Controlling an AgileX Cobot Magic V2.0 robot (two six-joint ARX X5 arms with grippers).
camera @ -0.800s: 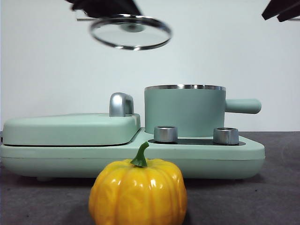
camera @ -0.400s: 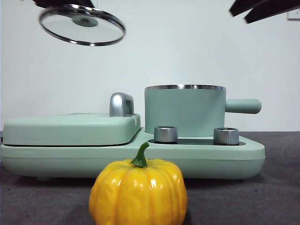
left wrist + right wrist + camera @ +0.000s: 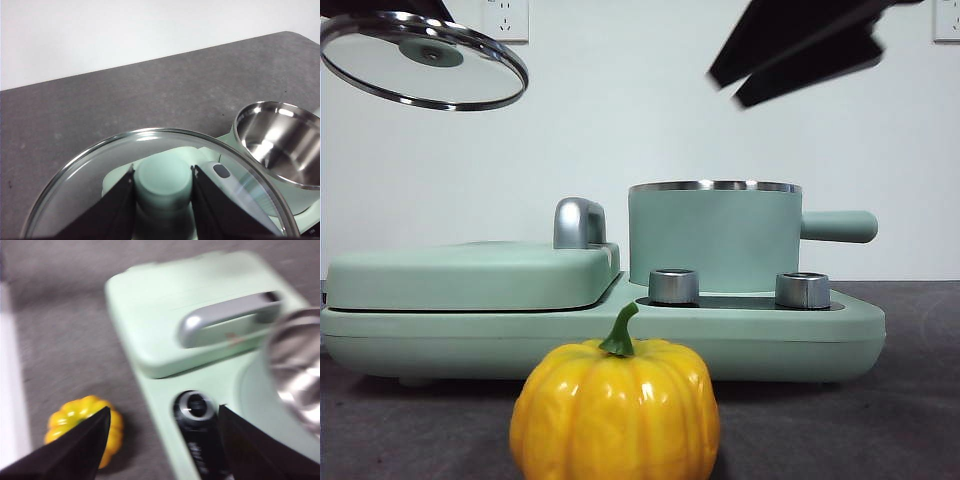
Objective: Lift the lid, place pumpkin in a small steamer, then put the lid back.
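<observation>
Front view shows the left hand (image 3: 162, 200) clamped on the lid (image 3: 423, 60) by its knob, high and well aside of the pot (image 3: 713, 235), leaving the pot's mouth free. Above the pot, the right hand (image 3: 160, 440) hangs wide open and empty, likely bound for the pumpkin (image 3: 615, 408) on the desk (image 3: 910, 420) before the pot.

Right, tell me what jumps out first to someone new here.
The glossy yellow pumpkin sits alone on the table in front of the appliance. High above, the left gripper holds the glass lid by its knob, leaving the small steamer open. The right gripper, jaws open, hangs above.
</observation>
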